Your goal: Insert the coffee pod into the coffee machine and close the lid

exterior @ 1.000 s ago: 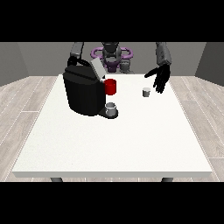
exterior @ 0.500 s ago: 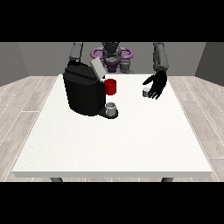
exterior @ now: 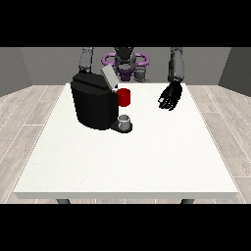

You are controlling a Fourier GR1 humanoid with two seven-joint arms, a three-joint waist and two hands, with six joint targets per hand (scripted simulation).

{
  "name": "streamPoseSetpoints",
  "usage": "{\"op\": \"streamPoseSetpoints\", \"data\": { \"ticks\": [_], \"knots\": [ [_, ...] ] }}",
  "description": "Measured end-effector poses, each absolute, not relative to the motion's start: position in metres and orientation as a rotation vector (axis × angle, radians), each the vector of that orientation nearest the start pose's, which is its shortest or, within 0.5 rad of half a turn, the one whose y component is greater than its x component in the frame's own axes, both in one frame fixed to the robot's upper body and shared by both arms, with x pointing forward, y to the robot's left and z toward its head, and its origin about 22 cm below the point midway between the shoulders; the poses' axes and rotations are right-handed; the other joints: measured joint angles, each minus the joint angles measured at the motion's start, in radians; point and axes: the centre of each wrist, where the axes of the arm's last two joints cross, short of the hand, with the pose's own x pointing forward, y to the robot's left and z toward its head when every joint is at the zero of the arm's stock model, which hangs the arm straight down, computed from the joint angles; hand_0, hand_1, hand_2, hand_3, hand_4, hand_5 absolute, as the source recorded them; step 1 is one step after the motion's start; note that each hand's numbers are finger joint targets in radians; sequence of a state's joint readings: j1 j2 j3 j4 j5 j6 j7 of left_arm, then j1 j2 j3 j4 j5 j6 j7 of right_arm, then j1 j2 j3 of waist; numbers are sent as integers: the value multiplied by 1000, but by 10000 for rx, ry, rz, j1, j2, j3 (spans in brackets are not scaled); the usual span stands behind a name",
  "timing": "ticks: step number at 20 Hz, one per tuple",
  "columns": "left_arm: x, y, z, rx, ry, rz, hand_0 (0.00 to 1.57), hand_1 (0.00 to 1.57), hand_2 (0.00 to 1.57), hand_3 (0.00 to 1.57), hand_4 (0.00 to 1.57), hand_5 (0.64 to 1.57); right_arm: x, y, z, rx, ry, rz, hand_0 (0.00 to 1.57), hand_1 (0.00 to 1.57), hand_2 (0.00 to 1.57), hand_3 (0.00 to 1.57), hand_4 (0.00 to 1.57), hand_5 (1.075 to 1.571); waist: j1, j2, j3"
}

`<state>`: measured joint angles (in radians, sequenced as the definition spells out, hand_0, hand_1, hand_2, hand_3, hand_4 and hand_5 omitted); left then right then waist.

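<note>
White table [exterior: 147, 157], black coffee machine [exterior: 93, 105] lid up, hand at view's right [exterior: 170, 96] seemingly curled over mostly hidden pod

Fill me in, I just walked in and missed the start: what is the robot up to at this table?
The robot stands behind a white table with a black coffee machine on it, lid tilted open. A red part sits at the machine's front and a small grey cup on its base. The hand at the view's right hangs over the table's far right area, apart from the machine. The coffee pod is barely visible between the thumb and fingers, so whether that hand holds it cannot be told.
</note>
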<state>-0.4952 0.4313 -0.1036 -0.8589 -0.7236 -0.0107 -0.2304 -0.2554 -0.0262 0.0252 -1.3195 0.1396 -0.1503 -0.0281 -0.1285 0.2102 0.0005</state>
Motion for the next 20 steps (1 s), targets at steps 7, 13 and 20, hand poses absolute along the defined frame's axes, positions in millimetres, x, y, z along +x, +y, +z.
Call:
{"op": "streamPoseSetpoints", "data": {
  "ticks": [7,13,20],
  "knots": [
    [353,321,-3,7282,-12201,-12531,760,760,978,856,400,1571,301,-200,-5,-1571,-15770,1274,0,0,0,0,0,1571,-71,-129,17],
    [359,323,-5,7104,-12054,-12892,1149,1149,1257,1162,466,1571,301,-206,-12,-2103,-15344,1238,0,0,0,0,0,1571,14,-325,4],
    [370,309,4,5982,-13060,-12522,1449,1449,1434,1357,517,1571,297,-216,-27,-2736,-14695,1230,0,0,0,0,0,1571,265,-799,-5]
  ]
}}
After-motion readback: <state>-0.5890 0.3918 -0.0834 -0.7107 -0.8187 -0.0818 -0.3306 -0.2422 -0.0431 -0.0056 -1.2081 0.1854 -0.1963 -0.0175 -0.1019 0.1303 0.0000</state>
